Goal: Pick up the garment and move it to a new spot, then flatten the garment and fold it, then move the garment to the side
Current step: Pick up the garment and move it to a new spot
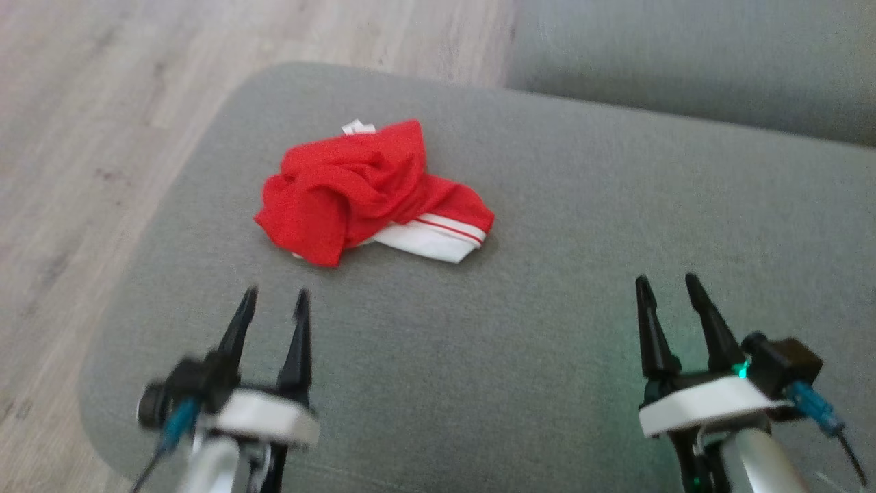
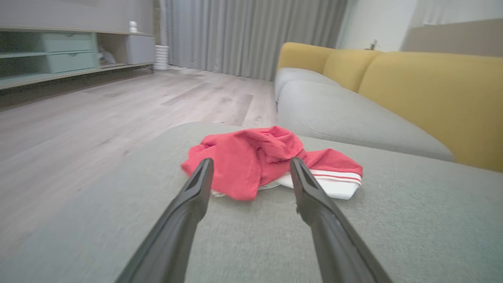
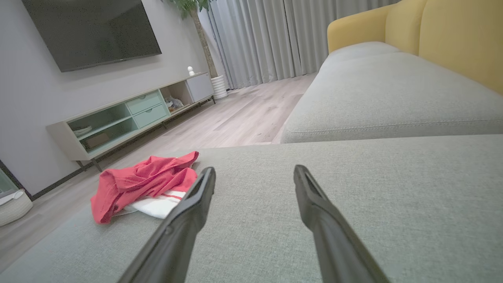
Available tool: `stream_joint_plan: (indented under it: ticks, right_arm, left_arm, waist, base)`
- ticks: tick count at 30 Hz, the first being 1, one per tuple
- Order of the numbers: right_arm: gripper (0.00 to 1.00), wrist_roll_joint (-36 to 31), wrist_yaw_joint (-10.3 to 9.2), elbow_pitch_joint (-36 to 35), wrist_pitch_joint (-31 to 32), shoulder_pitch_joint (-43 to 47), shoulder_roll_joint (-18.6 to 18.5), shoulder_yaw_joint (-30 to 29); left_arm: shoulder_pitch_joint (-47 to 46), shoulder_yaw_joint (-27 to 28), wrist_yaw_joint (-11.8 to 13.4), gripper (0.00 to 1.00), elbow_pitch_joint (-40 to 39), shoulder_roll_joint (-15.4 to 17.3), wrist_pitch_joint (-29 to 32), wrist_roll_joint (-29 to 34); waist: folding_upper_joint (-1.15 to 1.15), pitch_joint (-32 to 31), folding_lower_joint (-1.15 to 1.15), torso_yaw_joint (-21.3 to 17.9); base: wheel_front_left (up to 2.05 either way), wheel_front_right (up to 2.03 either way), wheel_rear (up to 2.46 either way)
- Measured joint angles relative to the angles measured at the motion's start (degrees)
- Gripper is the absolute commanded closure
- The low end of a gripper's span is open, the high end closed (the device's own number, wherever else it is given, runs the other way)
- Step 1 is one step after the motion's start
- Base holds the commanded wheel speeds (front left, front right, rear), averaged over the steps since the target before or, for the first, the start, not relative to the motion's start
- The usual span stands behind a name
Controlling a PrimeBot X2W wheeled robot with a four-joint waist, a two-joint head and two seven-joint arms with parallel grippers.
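1. Garment: a crumpled red fabric heap with a white band that carries a thin red stripe. It lies on the grey woven-fabric seat cushion, toward the far left part, near the cushion's rounded corner. The white band pokes out on the garment's near right side.
2. On the far left, the pale wood-plank floor runs beside the cushion. Across it, in the right wrist view, a low grey console with mint-green drawers stands against the wall under a black flat television. Long grey curtains hang at the far end of the room.
3. The left gripper, two long dark fingers on a white wrist, hovers over the near left of the cushion. Its jaws are spread and hold nothing. The garment lies just beyond its fingertips, apart from them. In the left wrist view the heap sits straight ahead, framed between the two fingers.
4. The right gripper, of the same build, hovers over the near right of the cushion, jaws likewise spread and empty. It is well apart from the garment, which in the right wrist view lies off to the left of the fingers.
5. On the far right, a second grey seat cushion adjoins the first, backed by mustard-yellow upholstered backrests.
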Motion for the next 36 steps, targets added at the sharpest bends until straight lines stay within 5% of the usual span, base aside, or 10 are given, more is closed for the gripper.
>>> stream_joint_plan:
  ticks: [10, 25, 26, 27, 36]
  right_arm:
    - [0.0, -2.3, 0.01, -1.0, 0.0, -4.1, 0.0, -0.3]
    - [0.0, -2.6, 0.01, -1.7, 0.0, -7.3, -0.1, -1.5]
    - [0.0, -2.6, 0.01, -1.6, 0.0, -7.3, -0.1, -1.5]
    - [0.0, -2.6, 0.01, -1.6, 0.0, -7.3, -0.1, -1.4]
    - [0.0, -2.3, 0.0, 0.5, 0.0, -7.3, -0.1, -1.4]
  left_arm:
    - [-22.3, -7.2, -1.1, 0.0, 15.9, 3.9, 9.1, 2.0]
    - [-34.9, -12.3, -1.5, 0.0, 34.1, 6.7, 5.4, 1.8]
    - [-35.1, -12.7, -1.5, 0.61, 34.9, 6.7, 5.2, 1.1]
    - [-35.3, -12.8, -1.5, 1.0, 35.2, 6.6, 4.2, 0.0]
    - [-35.8, -14.7, -1.5, 1.0, 34.9, 7.0, -0.5, -5.5]
  waist:
    - [0.0, 8.0, 0.02, -5.1]
    - [0.0, 14.6, 0.0, -11.0]
    - [0.0, 14.6, 0.0, -11.2]
    - [0.0, 14.6, 0.01, -11.3]
    - [0.0, 11.7, -0.01, -11.5]
  base:
    - [0.0, 0.0, 0.0]
    - [0.0, 0.0, 0.0]
    - [0.0, 0.0, 0.0]
    - [0.0, 0.0, 0.0]
    - [0.0, 0.0, 0.0]
